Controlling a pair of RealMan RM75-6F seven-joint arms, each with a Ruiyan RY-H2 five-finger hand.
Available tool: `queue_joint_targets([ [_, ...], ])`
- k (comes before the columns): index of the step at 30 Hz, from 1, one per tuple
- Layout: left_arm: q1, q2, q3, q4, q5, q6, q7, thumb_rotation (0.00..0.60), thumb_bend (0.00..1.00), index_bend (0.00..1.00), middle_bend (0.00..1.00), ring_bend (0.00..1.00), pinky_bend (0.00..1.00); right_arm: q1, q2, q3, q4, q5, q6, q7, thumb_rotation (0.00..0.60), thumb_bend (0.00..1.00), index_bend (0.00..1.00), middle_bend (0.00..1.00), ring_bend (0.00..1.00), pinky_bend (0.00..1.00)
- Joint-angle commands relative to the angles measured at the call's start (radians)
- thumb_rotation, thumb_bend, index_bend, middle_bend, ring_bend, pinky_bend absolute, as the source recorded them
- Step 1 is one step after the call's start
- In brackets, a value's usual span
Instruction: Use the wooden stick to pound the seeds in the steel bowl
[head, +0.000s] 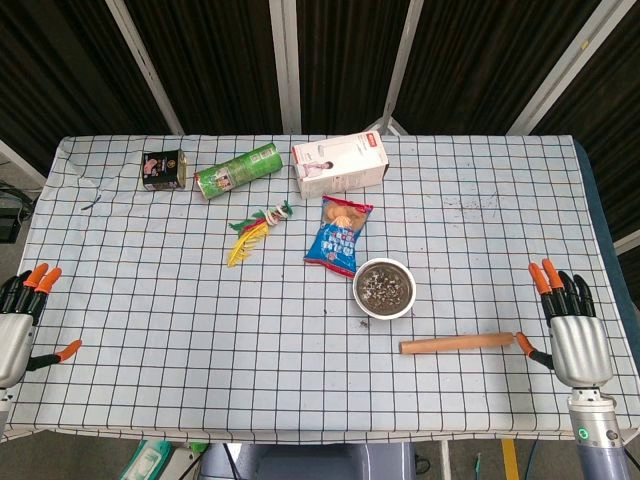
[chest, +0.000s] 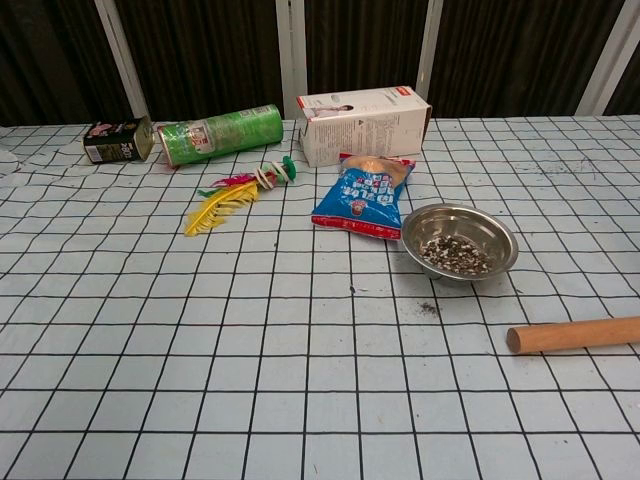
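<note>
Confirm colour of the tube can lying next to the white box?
Green, with printed graphics. The tube can shows best in the chest view, left of the white box.

A table draped in a white cloth with a black grid fills most of both views. Behind the table stands a dark, ribbed wall crossed by pale metal bars, some slanted. Below the table's near edge, a strip of grey floor shows.

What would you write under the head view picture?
Open hands wait; wooden stick lies beside steel bowl of seeds.
</note>
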Motion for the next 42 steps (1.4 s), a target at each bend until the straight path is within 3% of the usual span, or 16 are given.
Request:
queue_joint_targets([
  [1,0.002,-0.001,-0.001,0.000,-0.003,0.002,-0.001,0.600,0.20,0.02,0.00,0.00,0.00,-0.002,0.000,0.000,-0.004,-0.003,-0.001,0.009,0.600,0.26,0.00,0.00,0.00,0.00],
  [8,0.005,0.000,0.003,0.004,0.005,0.007,-0.010,0.600,0.20,0.02,0.00,0.00,0.00,0.017,0.019,-0.009,-0.023,-0.059,-0.013,0.020,0.600,0.26,0.00,0.00,0.00,0.00],
  [10,0.005,0.000,0.004,0.008,0.008,0.009,-0.011,0.600,0.20,0.02,0.00,0.00,0.00,0.024,0.020,-0.019,-0.020,-0.100,-0.008,0.026,0.600,0.26,0.03,0.06,0.03,0.03],
  [13,0.006,-0.001,0.004,0.009,0.009,0.010,-0.013,0.600,0.20,0.02,0.00,0.00,0.00,0.039,0.010,-0.041,-0.008,-0.172,-0.003,0.041,0.600,0.26,0.17,0.21,0.16,0.14],
  [21,0.005,-0.002,0.002,0.008,0.004,0.008,-0.010,0.600,0.20,0.02,0.00,0.00,0.00,0.081,-0.058,-0.107,0.030,-0.298,-0.065,0.014,0.600,0.26,0.29,0.32,0.27,0.23],
  [25,0.007,-0.003,0.002,0.008,0.002,0.010,-0.004,0.600,0.20,0.02,0.00,0.00,0.00,0.095,-0.091,-0.115,0.051,-0.314,-0.089,0.007,0.600,0.26,0.32,0.35,0.30,0.27],
  [42,0.007,-0.003,0.002,0.010,0.006,0.011,-0.008,0.600,0.20,0.02,0.00,0.00,0.00,0.149,-0.233,-0.094,0.149,-0.261,-0.204,-0.032,0.600,0.26,0.37,0.39,0.34,0.27],
])
